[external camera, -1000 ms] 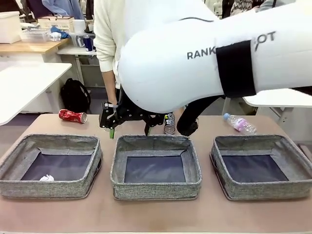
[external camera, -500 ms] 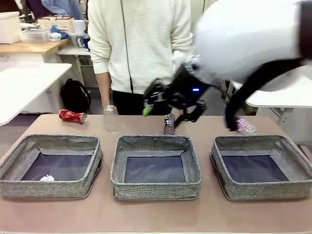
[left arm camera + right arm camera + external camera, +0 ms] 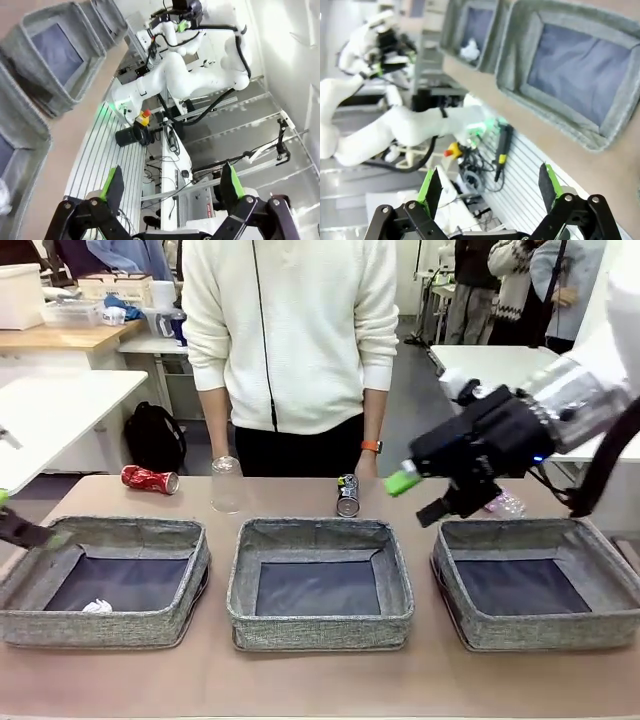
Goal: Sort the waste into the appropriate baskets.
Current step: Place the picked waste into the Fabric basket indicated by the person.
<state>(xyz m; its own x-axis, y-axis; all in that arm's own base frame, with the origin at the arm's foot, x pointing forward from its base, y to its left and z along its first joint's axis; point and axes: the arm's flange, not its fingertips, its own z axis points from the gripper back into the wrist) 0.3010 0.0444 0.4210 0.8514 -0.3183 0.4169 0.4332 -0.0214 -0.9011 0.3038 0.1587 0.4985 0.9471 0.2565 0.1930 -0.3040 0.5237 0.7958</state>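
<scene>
Left jaws and right jaws gape released, empty, in their wrist views, while the front view adds red can (image 3: 149, 479), cup (image 3: 227, 484), dark can (image 3: 347, 495) and bottle (image 3: 505, 505) across mid-frame on the table (image 3: 320, 680), paper ball (image 3: 96, 606) in the lower-left basket (image 3: 120, 530).

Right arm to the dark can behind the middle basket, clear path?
Likely yes: the right gripper hangs open and empty just right of the dark can, nothing between them; the middle basket sits nearer the robot, off that line.
</scene>
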